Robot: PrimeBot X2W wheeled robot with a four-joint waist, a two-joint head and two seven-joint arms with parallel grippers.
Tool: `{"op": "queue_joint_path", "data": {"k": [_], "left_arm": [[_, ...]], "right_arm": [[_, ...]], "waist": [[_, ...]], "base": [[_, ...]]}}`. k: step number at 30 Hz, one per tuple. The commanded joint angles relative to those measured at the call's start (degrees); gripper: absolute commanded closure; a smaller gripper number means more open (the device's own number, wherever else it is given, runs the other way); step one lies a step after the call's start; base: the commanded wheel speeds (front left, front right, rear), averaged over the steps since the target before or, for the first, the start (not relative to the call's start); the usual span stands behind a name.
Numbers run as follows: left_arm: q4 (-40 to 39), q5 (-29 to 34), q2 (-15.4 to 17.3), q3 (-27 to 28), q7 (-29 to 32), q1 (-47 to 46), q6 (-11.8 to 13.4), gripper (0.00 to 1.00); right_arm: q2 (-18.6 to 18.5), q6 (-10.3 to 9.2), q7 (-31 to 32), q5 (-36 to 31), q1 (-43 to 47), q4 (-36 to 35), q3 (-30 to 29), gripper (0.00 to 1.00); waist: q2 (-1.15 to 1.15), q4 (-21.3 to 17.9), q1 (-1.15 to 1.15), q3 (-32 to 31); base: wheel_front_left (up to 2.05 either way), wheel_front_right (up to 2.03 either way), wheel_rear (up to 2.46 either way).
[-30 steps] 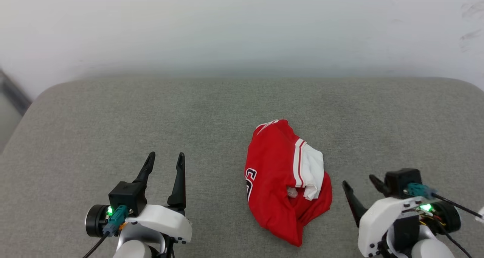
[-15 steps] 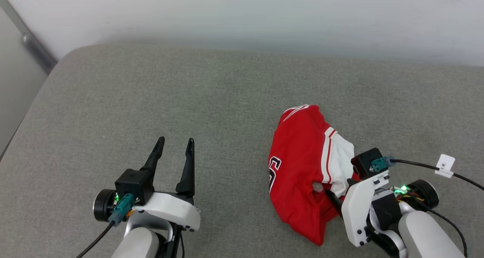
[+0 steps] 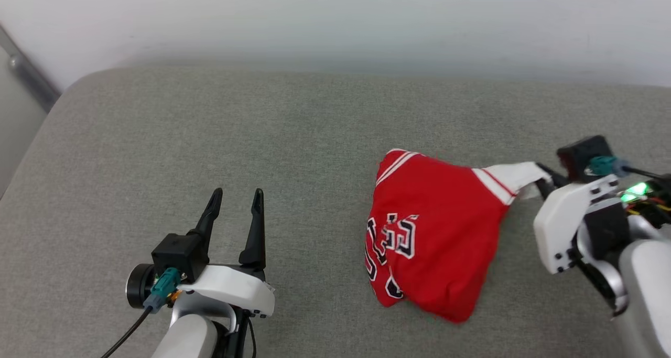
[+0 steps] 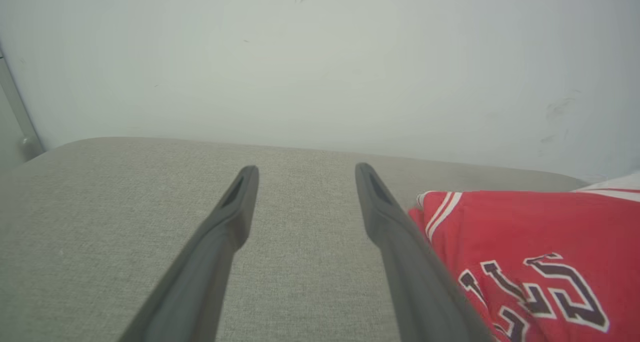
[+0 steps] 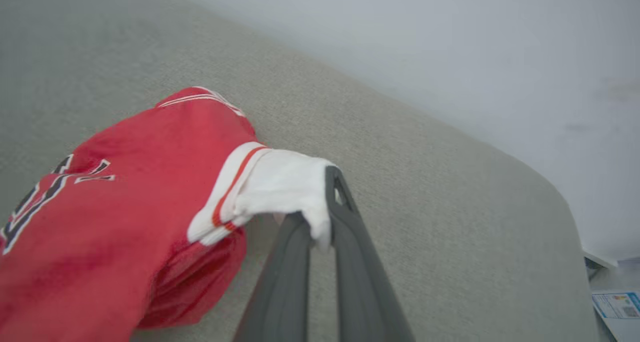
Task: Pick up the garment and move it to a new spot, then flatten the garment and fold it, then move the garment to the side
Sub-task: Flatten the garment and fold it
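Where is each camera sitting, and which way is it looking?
Head view: on the robot's head, looking forward and down at the grey cushion and red shirt; left hand open at lower left, right hand at right, shut on the white sleeve.
Left wrist view: on the left wrist, looking along its two spread fingers toward the wall; shirt at right.
Right wrist view: on the right wrist, looking along its closed fingers pinching the sleeve.
Shared: all three show the shirt on the cushion.

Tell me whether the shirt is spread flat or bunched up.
Bunched up, not spread. The shirt lies crumpled on the grey cushion, lettering creased; one white sleeve is stretched out, pinched in the shut right pincer.
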Motion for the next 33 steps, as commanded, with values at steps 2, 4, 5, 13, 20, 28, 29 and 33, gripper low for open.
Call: {"op": "queue_joint_path", "data": {"k": [2, 4, 5, 13, 20, 28, 29, 33], "left_arm": [[-0.16, 0.39, 0.06, 0.20, -0.12, 0.69, -0.05, 0.00], [-0.30, 0.62, 0.17, 0.67, -0.12, 1.07, 0.21, 0.00], [-0.39, 0.68, 0.24, 0.91, -0.13, 1.23, 0.27, 0.00], [-0.15, 1.07, 0.57, 1.37, -0.13, 2.51, 0.33, 0.00], [0.12, 0.76, 1.03, 1.39, -0.10, 3.27, 0.46, 0.00], [0.47, 0.26, 1.57, 0.99, 0.64, 4.66, 0.59, 0.00], [0.39, 0.15, 1.61, 0.99, 0.79, 4.74, 0.69, 0.00], [0.09, -0.20, 1.91, 1.06, 1.09, 5.39, 1.03, 0.00]], "right_arm": [[-0.63, -0.06, -0.08, -1.65, 1.48, -2.38, -3.04, 1.00], [-0.24, -0.05, 0.82, -2.67, 4.29, -4.51, -6.92, 1.00], [0.27, -0.06, 1.11, -3.01, 5.61, -5.41, -8.89, 1.00], [7.20, -0.06, 1.35, -1.95, 21.83, 0.67, -18.63, 1.00], [10.33, -0.06, -6.57, 0.38, 23.79, 10.32, -20.20, 0.00], [10.91, -0.06, -11.68, -0.04, 28.12, 4.50, -21.93, 0.00], [10.94, -0.05, -11.98, -0.23, 28.70, 2.71, -21.91, 0.00], [11.97, -0.05, -14.72, -0.72, 30.25, -4.65, -22.45, 0.00]], "waist": [[0.00, -1.02, -0.01, -0.50], [0.00, -1.81, -0.01, -0.85], [0.00, -2.18, -0.01, -1.00], [0.00, -4.06, -0.01, -2.17], [0.00, -5.17, -0.01, -3.10], [0.00, -5.08, -0.01, -5.63], [0.00, -5.05, -0.01, -5.83], [0.00, -5.04, -0.01, -6.59]], "base": [[0.00, 0.00, 0.00], [0.00, 0.00, 0.00], [0.00, 0.00, 0.00], [0.00, 0.00, 0.00], [0.00, 0.00, 0.00], [0.00, 0.00, 0.00], [0.00, 0.00, 0.00], [0.00, 0.00, 0.00]]}}
